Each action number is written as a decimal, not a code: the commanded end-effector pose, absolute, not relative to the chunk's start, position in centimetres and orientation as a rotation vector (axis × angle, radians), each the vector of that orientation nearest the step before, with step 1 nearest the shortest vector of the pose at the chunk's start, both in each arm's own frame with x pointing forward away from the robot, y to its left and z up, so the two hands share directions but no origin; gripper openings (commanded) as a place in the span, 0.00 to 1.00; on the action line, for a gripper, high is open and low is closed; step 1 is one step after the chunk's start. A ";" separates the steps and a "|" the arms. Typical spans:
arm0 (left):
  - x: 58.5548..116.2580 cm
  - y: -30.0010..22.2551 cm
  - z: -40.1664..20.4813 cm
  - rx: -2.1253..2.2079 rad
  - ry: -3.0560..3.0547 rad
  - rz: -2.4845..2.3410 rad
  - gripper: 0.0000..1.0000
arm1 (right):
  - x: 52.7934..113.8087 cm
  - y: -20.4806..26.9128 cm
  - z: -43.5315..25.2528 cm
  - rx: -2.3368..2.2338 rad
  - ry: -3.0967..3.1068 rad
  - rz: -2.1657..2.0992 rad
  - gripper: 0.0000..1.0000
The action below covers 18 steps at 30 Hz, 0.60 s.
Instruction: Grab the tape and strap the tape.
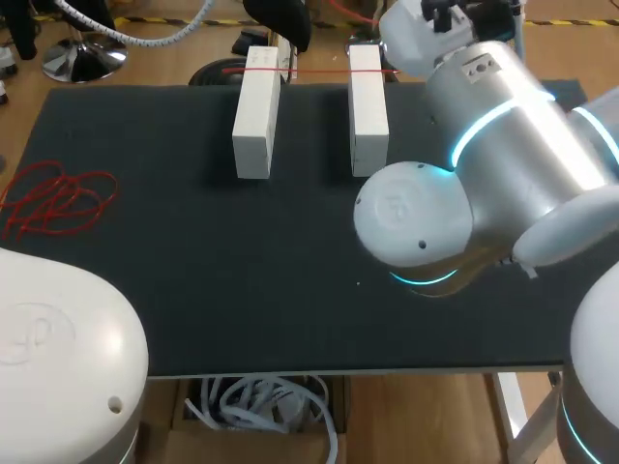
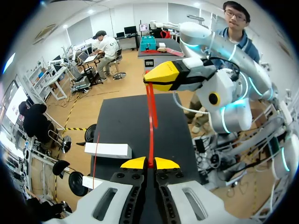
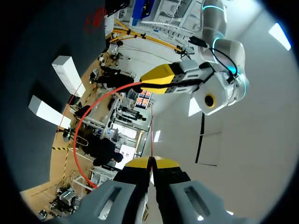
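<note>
table mat: black, matt, faintly grainy | two blocks: white, matt, smooth | red tape: thin, slightly glossy, looks plastic to me | my right arm: satin silver-white shell | left gripper: smooth yellow tips, matt grey plastic bodies

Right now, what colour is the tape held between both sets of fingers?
The tape is red; the left wrist view shows it best.
</note>
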<state>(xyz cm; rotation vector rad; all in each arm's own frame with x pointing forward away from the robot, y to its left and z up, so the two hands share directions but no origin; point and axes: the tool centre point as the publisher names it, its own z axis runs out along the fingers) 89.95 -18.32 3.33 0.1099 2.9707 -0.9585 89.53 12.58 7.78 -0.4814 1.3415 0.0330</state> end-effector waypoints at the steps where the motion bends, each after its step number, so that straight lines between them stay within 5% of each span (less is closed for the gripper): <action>1: 89.9 -18.3 3.4 0.108 2.974 -0.952 0.00 | 88.7 14.3 7.2 -0.428 1.335 -0.034 0.00; 18: 89.9 -18.3 3.4 0.108 2.974 -0.952 0.00 | 90.2 15.5 6.6 -0.417 1.348 -0.063 0.00</action>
